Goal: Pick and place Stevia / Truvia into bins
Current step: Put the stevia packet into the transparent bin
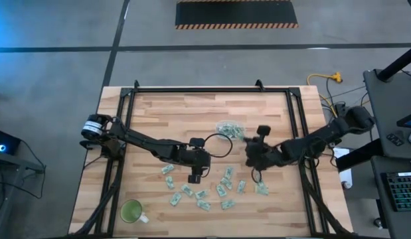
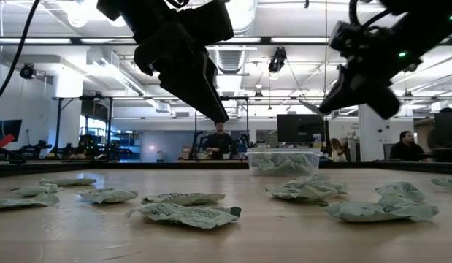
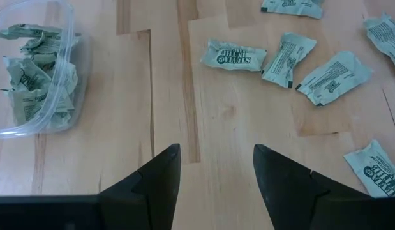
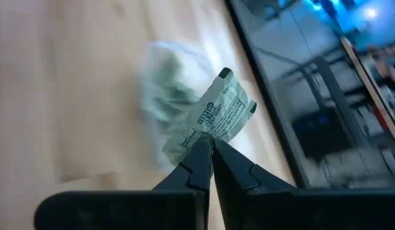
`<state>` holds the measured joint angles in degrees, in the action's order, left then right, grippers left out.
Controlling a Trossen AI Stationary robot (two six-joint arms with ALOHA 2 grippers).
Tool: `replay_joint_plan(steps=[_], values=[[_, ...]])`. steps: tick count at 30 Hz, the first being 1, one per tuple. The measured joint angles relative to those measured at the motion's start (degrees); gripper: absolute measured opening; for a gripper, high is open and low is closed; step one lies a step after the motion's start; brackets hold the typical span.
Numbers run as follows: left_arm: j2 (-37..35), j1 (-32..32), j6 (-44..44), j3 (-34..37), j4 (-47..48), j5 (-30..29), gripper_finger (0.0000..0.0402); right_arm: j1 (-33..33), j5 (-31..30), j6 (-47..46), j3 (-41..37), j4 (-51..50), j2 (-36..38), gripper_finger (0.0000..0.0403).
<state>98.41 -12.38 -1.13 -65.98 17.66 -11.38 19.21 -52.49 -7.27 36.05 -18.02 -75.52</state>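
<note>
Several pale green and white Stevia sachets lie flat and scattered on the near half of the wooden table. The clear bin stands mid-table with several sachets inside. My left gripper is open and hovers above bare wood among the sachets, with the bin off to one side. My right gripper is shut on one sachet, raised off the table just near of the bin. In the low view both grippers hang above the table. My right gripper pinches one sachet between its two fingertips at the sachet's lower edge. The sachet is lifted clear of the table and sticks out beyond the fingertips, crumpled where it is pinched.
A green cup with a handle stands near the table's near left corner. A black frame runs along the far edge and both sides. Bare wood lies on the far half. People sit at desks in the room beyond.
</note>
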Motion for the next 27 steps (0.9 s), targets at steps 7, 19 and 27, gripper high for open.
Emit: replay_joint_plan(steps=[7, 19, 27], values=[[0.0, 0.0, 0.0, 0.0, -0.5, 0.0, 0.0180, -12.2, 4.3, 1.5, 0.0, 2.2, 0.4, 0.0008], [0.0, 0.0, 0.3, 0.0, -0.5, 0.0, 0.0180, -23.9, 21.6, 7.0, 0.0, 11.1, -5.3, 0.0009], [0.0, 0.0, 0.3, 0.0, -0.5, 0.0, 0.0180, -24.2, 24.7, 7.7, 0.0, 11.0, -6.0, 0.0032]])
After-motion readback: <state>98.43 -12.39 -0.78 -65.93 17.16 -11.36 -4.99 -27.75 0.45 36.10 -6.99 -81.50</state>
